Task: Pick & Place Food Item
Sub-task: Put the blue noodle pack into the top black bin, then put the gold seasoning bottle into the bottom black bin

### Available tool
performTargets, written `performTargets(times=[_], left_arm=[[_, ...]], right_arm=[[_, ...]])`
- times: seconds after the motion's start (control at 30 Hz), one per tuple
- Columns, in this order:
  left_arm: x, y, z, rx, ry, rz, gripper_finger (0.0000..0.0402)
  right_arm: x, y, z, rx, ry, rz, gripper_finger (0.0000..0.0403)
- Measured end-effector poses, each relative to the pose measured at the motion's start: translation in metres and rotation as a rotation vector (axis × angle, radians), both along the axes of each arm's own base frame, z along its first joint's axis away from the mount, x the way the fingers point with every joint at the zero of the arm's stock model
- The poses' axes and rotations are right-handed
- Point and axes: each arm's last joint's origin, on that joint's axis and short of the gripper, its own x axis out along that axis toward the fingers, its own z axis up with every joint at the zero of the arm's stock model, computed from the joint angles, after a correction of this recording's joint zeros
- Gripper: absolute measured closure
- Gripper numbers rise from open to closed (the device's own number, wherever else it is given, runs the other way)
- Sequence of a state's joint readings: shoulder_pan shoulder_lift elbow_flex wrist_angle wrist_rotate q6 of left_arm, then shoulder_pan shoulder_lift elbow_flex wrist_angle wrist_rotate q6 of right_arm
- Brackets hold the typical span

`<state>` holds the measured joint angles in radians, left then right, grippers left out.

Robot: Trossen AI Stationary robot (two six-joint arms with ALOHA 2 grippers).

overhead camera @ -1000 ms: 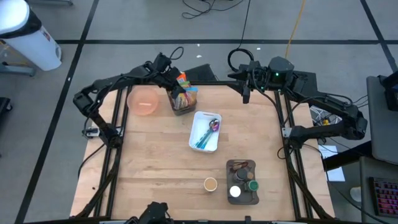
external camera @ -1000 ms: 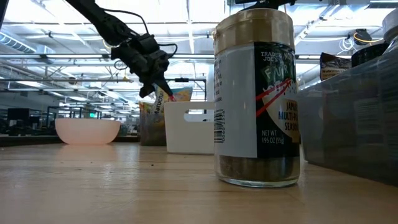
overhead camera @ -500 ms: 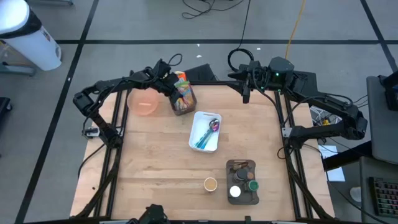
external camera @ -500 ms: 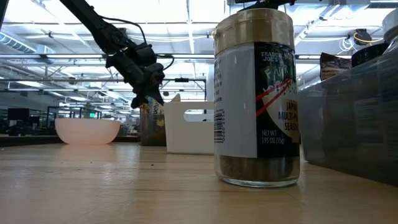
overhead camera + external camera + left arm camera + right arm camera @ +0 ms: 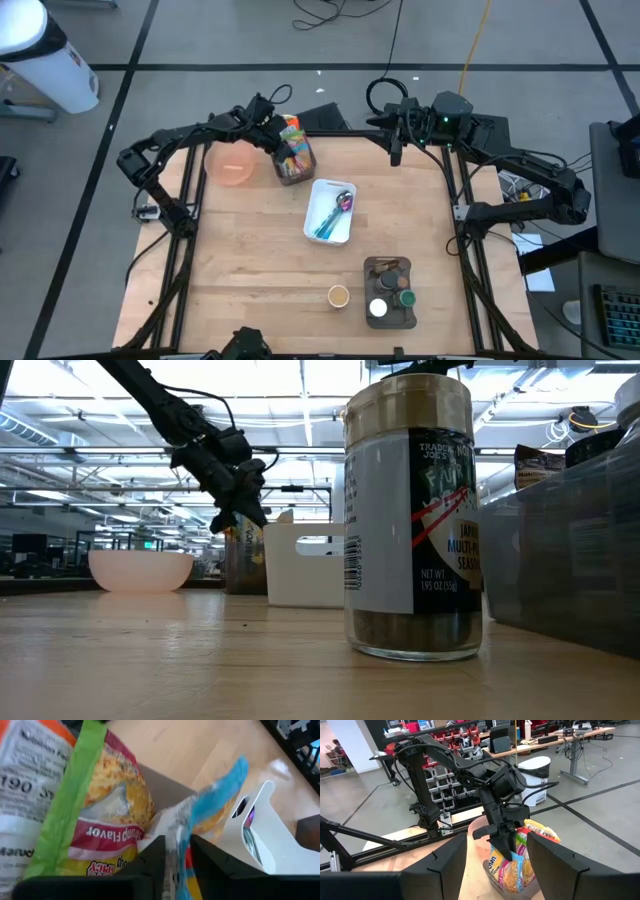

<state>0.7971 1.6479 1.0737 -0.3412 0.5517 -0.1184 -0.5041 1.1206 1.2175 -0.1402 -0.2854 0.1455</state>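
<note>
Your left pincer (image 5: 176,851) sits narrow around a blue packet (image 5: 212,805) in the bin (image 5: 296,170), upper left; open wider to let go, then back away empty.

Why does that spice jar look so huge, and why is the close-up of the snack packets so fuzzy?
Low view: the spice jar stands right by the lens, so it dwarfs the pink bowl far behind. Left wrist view: the snack packets sit too near to focus; glare brightens the wooden table.
</note>
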Motion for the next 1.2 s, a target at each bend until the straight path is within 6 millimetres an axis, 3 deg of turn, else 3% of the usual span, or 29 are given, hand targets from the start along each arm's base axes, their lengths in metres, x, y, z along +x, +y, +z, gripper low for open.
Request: performTargets(times=[0.23, 0.37, 0.5, 0.67, 0.8, 1.03, 1.2], left_arm=[[-0.002, 0.010, 0.034, 0.075, -0.066, 0.025, 0.0255], [-0.006, 0.013, 0.076, 0.142, -0.135, 0.047, 0.0243], [-0.015, 0.004, 0.132, 0.184, -0.245, 0.093, 0.0241], [-0.030, -0.032, 0.198, 0.188, -0.431, 0.094, 0.0240], [-0.047, -0.074, 0.234, 0.210, -0.554, 0.026, 0.0240], [-0.069, -0.143, 0.266, 0.083, -0.695, -0.076, 0.0240], [-0.068, -0.171, 0.273, 0.065, -0.748, -0.120, 0.0240]], right_arm=[[0.000, 0.000, 0.000, 0.000, 0.000, 0.004, 0.0204], [0.000, 0.000, 0.000, 0.001, 0.000, 0.006, 0.0204], [0.000, 0.001, 0.000, 0.031, -0.005, 0.005, 0.0204], [0.000, 0.001, -0.002, 0.066, -0.002, 0.001, 0.0204], [0.004, 0.002, -0.013, 0.112, -0.004, 0.007, 0.0204], [0.013, 0.010, -0.042, 0.193, -0.015, 0.044, 0.0204], [0.019, 0.017, -0.053, 0.204, -0.108, 0.081, 0.0204]])
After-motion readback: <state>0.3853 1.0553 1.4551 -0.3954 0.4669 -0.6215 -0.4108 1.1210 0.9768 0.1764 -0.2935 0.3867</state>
